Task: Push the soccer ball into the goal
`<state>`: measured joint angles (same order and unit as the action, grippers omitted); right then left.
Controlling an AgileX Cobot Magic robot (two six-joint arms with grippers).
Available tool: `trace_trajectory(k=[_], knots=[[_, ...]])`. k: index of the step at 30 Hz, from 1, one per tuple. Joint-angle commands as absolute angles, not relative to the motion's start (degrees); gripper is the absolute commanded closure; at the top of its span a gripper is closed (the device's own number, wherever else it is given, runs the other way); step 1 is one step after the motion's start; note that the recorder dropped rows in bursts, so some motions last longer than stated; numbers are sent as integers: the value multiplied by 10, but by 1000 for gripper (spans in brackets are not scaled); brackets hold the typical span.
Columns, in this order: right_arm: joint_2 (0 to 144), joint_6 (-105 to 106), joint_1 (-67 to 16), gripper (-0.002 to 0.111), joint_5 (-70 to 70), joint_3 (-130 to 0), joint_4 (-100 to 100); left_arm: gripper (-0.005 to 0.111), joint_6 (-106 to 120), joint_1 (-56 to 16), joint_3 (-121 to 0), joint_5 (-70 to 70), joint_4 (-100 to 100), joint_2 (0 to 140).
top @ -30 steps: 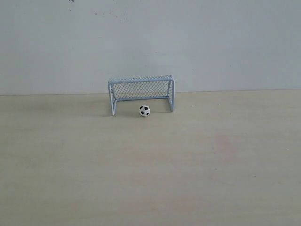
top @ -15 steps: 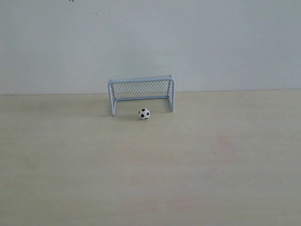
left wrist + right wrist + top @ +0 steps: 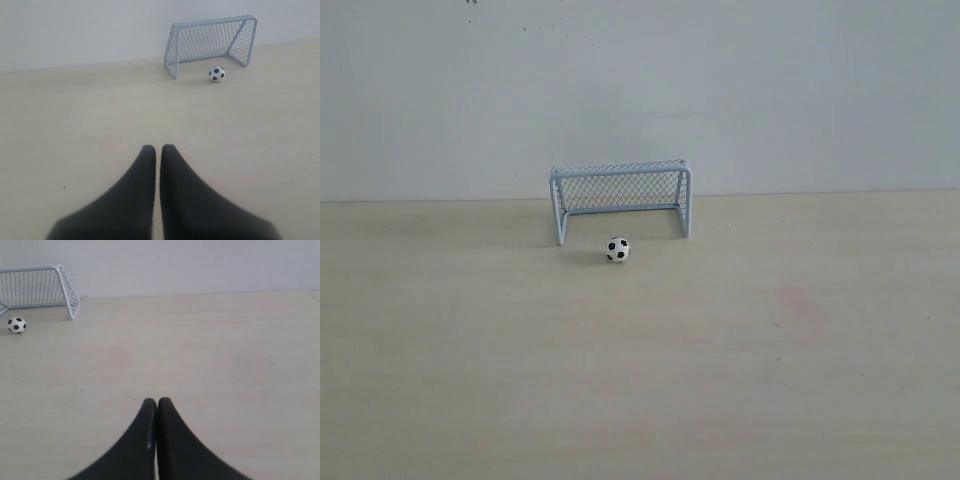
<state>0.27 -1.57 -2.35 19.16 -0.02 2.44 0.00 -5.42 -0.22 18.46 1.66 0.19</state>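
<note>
Currently soccer ball (image 3: 617,249) sits on worktop (image 3: 650,390) just outside goal (image 3: 620,171) mouth, near its middle, not touching frame. Left gripper (image 3: 158,148), right gripper (image 3: 157,401): jaws clenched on nothing, well apart from ball.

No text, label, brand, number or sign could be read in any of the three views. The black patches on the soccer ball (image 3: 617,249) were only a pattern and formed no letters or digits. A few dark specks on the wall (image 3: 720,80), at the upper left of the exterior frame, were too small to tell as writing.
</note>
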Motion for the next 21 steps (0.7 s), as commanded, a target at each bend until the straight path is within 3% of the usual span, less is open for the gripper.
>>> trace_trajectory(k=[1,21], knots=[[0,-13,-23,108,189,0,25,102,17,-53,0,175,13,0],[0,-13,-23,108,189,0,25,102,17,-53,0,171,-17,0]])
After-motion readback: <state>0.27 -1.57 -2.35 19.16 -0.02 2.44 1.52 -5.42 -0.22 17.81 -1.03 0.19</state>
